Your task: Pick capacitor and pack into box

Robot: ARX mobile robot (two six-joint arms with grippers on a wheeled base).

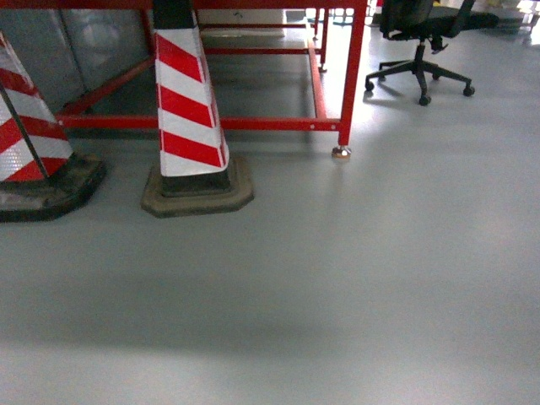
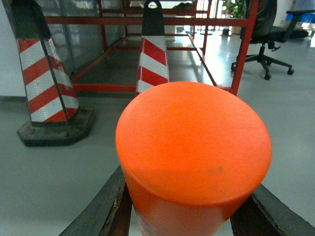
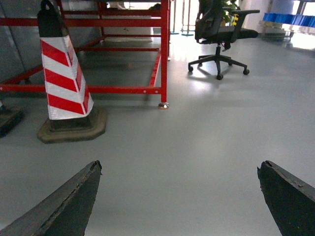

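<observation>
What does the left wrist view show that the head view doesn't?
Only the left wrist view shows the orange capacitor, clamped in the left gripper, filling the foreground. Of the two, only the head view shows the broad bare stretch of grey floor ahead. Both share two red-and-white striped cones, the red metal frame and the black office chair. Neither shows the box.

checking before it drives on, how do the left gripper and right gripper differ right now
The left gripper is shut on the orange capacitor, which fills most of its wrist view; the right gripper holds nothing. The left gripper's fingers press against the capacitor's sides; the right gripper's fingers stand wide apart with bare grey floor between them. Both have dark, worn fingers and face the striped cone and red frame.
</observation>
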